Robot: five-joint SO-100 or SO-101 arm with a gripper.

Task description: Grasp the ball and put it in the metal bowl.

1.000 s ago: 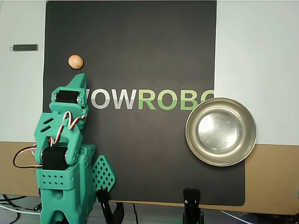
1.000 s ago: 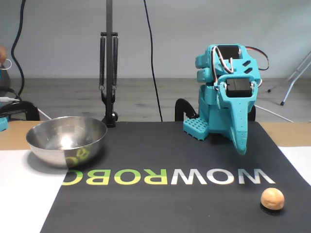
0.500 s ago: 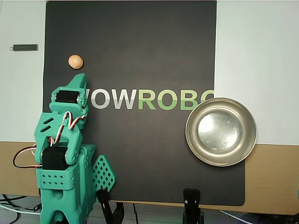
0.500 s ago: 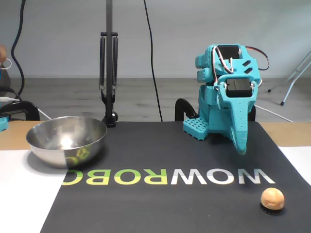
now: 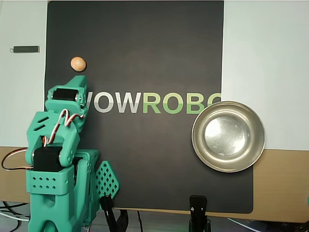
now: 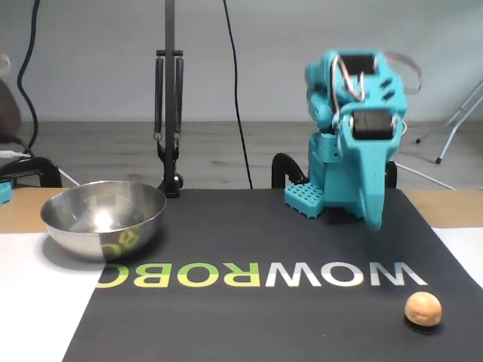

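We see a pale table (image 5: 270, 58) with a wood-toned strip along its near edge, and on it a large black mat (image 5: 145, 159) printed with white and green letters; in the fixed view the mat (image 6: 249, 234) runs toward a grey wall and a wooden floor behind. The teal arm (image 5: 55, 159) stands at the mat's lower left corner in the overhead view, folded, its gripper (image 5: 79, 82) pointing toward the ball. In the fixed view the gripper (image 6: 373, 219) hangs blurred above the mat, and we cannot tell whether its jaws are parted or closed.

The metal bowl (image 5: 200, 145) sits on the mat's right edge in the overhead view, well apart from the arm, empty, with bare mat between them. The ball (image 5: 78, 64) lies on the mat near its left edge, just beyond the gripper tip, not touching it.
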